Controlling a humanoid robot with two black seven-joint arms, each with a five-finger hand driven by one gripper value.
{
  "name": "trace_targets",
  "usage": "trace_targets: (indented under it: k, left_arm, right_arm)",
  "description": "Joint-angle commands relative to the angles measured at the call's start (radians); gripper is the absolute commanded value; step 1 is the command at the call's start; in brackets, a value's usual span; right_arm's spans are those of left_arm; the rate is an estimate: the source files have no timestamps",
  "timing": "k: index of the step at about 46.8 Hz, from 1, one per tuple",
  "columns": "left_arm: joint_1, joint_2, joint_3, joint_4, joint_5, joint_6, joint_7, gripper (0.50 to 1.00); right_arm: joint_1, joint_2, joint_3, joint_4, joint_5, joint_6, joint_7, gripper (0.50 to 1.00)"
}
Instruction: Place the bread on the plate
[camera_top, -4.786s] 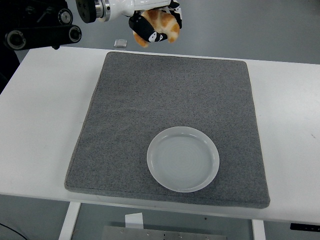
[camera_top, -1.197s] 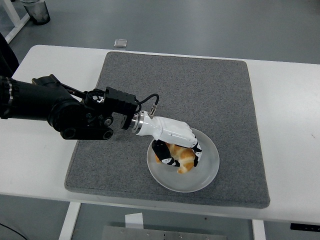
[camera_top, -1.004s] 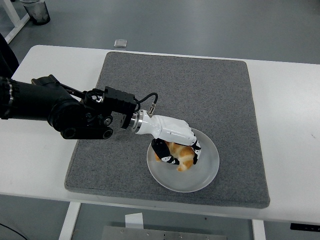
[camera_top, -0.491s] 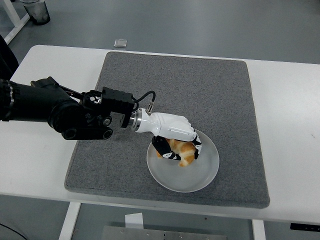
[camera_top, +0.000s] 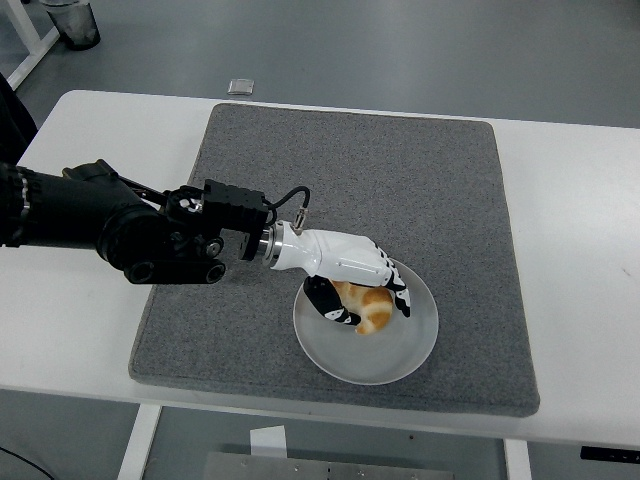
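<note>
On the grey mat (over a white table), the left hand loosely cups the bread on the plate.

Bright, even overhead light fills the scene, and the white table reads clean without blown-out glare. Shadows are soft and short: a faint one sits under the left hand on the plate. The grey mat shows crisp grain. The black arm loses detail in its darkest parts. Focus holds sharp edge to edge, with slight wide-angle bowing at the table's far edge
</note>
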Motion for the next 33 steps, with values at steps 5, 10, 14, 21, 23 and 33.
trace_targets:
  k: [5, 10, 14, 21, 23, 33]
  left_arm:
    - [0.005, -0.021, -0.002, -0.002, -0.003, 0.002, 0.000, 0.956]
    - [0.002, -0.021, -0.013, -0.006, -0.020, 0.000, 0.000, 0.994]
    - [0.000, -0.018, -0.051, -0.009, -0.027, -0.002, 0.000, 0.994]
    - [-0.014, -0.006, -0.089, -0.018, -0.033, -0.009, 0.000, 0.996]
    - [-0.018, -0.001, -0.097, -0.022, -0.033, -0.012, 0.000, 0.996]
    - [-0.037, 0.046, -0.206, -0.041, -0.033, -0.089, 0.000, 0.996]
  right_arm:
    - [0.000, 0.000, 0.000, 0.000, 0.000, 0.000, 0.000, 0.954]
    - [0.000, 0.000, 0.000, 0.000, 0.000, 0.000, 0.000, 0.952]
    - [0.000, 0.000, 0.000, 0.000, 0.000, 0.000, 0.000, 0.954]
    - [0.000, 0.000, 0.000, 0.000, 0.000, 0.000, 0.000, 0.952]
    - [0.000, 0.000, 0.000, 0.000, 0.000, 0.000, 0.000, 0.954]
    - [0.000, 0.000, 0.000, 0.000, 0.000, 0.000, 0.000, 0.952]
